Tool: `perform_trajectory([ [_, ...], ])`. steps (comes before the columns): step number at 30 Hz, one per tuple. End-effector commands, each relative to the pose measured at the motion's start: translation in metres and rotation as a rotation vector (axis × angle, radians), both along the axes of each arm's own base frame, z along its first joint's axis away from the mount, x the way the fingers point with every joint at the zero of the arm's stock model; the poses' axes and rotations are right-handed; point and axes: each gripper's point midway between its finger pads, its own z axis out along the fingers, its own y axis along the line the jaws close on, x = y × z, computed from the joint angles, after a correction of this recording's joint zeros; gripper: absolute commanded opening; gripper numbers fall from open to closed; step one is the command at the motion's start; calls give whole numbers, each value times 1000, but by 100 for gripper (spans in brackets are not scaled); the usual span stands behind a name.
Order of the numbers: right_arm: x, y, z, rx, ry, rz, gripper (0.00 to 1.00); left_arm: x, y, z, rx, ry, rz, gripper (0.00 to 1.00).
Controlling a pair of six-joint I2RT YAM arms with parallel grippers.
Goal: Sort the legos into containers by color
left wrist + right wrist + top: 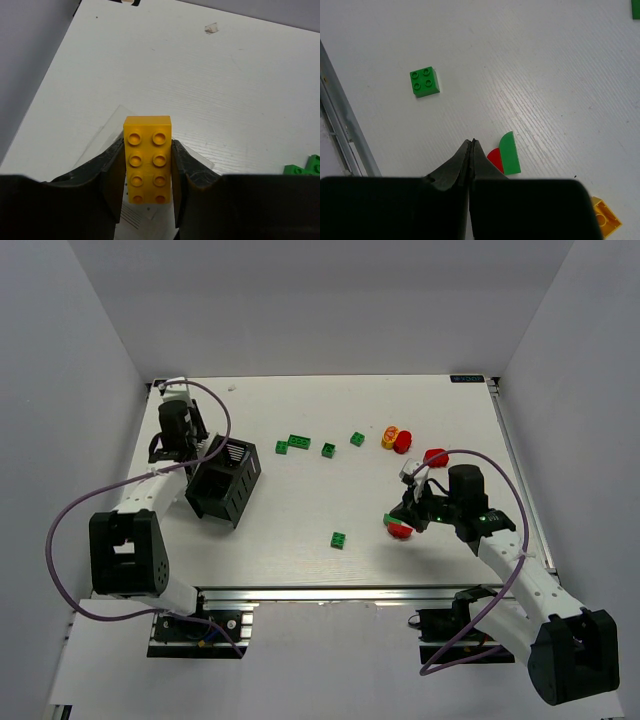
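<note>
the black slotted bin [222,490] hides its contents.

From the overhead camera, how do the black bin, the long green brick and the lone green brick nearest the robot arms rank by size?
Largest: black bin, by far.
Next: long green brick.
Smallest: lone green brick.

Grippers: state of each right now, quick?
Left gripper: closed on a yellow lego brick.
Right gripper: closed, nothing held.
</note>
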Motion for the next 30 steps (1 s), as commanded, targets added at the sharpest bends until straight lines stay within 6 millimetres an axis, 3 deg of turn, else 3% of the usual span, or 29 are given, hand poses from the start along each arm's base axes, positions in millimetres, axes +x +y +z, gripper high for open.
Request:
perform_trajectory([
  [1, 11, 5, 29, 35, -82, 3, 0, 11, 16, 33, 18, -90, 50, 6],
  [8, 12, 6, 33, 46, -92, -8, 10, 2, 21, 17, 16, -54, 75, 12],
  [10, 13, 6, 34, 46, -95, -9, 14, 2, 20, 15, 6, -52, 75, 25],
  [11, 13, 6, 34, 46, -93, -9, 21, 2, 19, 15, 1, -53, 75, 30],
  [13, 14, 6, 36, 46, -99, -8, 27, 2, 20, 16, -9, -53, 83, 49],
  [16, 16, 6, 37, 46, -101, -10, 42, 0, 23, 19, -5, -58, 99, 61],
  [19, 16, 6, 39, 52, -99, -18, 51, -3, 25, 25, 2, -68, 110, 64],
  [25, 23, 6, 51, 73, -101, -58, 60, -10, 19, 46, -31, -105, 96, 62],
  [28, 39, 1, 65, 106, -82, -148, 67, -20, 6, 66, -112, -152, 58, 33],
  [30, 58, -10, 77, 119, -88, -253, 70, -30, -13, 84, -192, -195, -19, 25],
])
